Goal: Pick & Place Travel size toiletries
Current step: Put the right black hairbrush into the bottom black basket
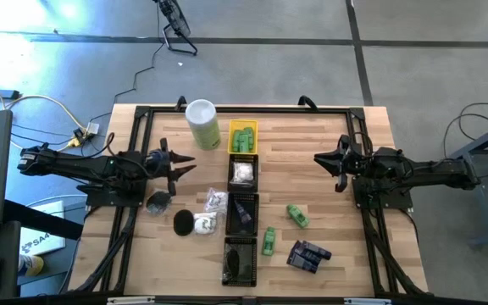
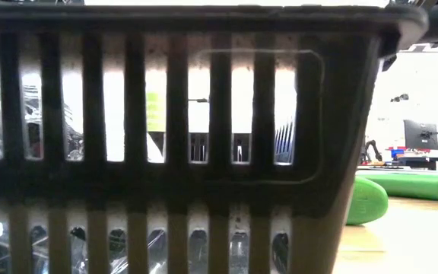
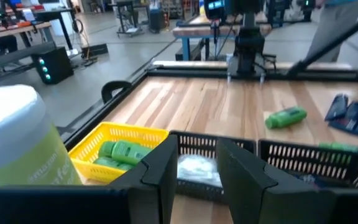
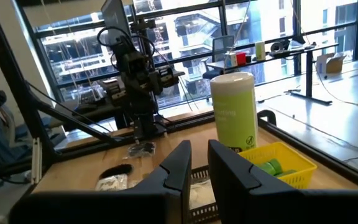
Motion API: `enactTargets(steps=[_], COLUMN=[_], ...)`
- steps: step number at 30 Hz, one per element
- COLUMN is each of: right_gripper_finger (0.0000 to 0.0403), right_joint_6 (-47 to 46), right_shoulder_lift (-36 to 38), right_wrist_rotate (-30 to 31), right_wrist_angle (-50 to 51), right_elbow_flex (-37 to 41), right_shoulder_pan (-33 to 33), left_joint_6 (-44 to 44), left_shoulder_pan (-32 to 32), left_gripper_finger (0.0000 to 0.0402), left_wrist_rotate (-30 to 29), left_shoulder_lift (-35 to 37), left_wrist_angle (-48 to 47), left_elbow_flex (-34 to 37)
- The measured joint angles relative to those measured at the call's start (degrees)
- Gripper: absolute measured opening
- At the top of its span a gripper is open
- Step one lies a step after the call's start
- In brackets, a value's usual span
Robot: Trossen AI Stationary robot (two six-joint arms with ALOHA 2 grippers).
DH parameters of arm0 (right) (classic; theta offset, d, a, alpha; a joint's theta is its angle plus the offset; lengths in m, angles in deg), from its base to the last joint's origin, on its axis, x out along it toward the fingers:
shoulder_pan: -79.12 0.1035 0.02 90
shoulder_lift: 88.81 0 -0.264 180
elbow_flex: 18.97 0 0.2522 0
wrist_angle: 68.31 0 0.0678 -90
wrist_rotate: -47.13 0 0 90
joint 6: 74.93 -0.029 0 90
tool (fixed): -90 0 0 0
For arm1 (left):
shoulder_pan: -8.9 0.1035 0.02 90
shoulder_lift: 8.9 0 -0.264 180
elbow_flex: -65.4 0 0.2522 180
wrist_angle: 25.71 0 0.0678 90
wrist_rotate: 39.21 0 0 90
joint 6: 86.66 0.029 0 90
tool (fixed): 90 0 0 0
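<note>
Loose toiletries lie on the wooden table: two green bottles [image 1: 297,215] [image 1: 268,241], dark blue packets [image 1: 308,255], two white wrapped pieces [image 1: 215,201] and a black puck [image 1: 183,222]. Down the table's middle runs a column of trays. The yellow tray [image 1: 242,137] holds green bottles [image 3: 123,152], and the black tray [image 1: 242,172] in front of it holds white wrapped pieces. My left gripper [image 1: 189,165] [image 3: 196,149] hangs level at the table's left, open and holding nothing. My right gripper [image 1: 320,163] [image 4: 199,149] hangs level at the right, its fingers a narrow gap apart, holding nothing.
A tall pale-green canister [image 1: 202,124] with a white lid stands left of the yellow tray. Two more black slotted trays [image 1: 242,212] [image 1: 240,261] continue the column toward the near edge; one [image 2: 166,152] fills the low view. A black frame [image 1: 142,110] rims the table.
</note>
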Motion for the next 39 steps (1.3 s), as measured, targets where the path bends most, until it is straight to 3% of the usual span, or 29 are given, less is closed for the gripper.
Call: enactTargets(steps=[14,21,27,32,39], right_gripper_finger=[0.0046,0.0046,0.0046,0.0046,0.0046], right_joint_6=[0.95,2.00,2.00,2.00,2.00], right_shoulder_lift=[-0.03,-0.03,-0.03,-0.03,-0.03], right_wrist_rotate=[5.74,6.03,6.01,6.01,6.01], right_wrist_angle=[-0.44,-0.44,-0.44,-0.44,-0.44], right_elbow_flex=[0.00,0.00,0.00,0.00,-0.02], right_shoulder_pan=[0.00,0.00,0.00,0.00,0.00], left_joint_6=[-1.22,-2.90,-10.31,-15.73,-17.27], left_shoulder_pan=[-0.01,-0.01,-0.01,-0.01,-0.05], left_gripper_finger=[0.0109,0.0109,0.0109,0.0109,0.0109], left_wrist_rotate=[0.58,4.64,6.95,12.34,15.06], left_shoulder_lift=[0.00,0.00,0.00,-0.04,-4.49], left_wrist_angle=[1.74,3.66,3.96,6.03,10.16], left_elbow_flex=[0.00,0.00,0.00,-0.01,-0.04])
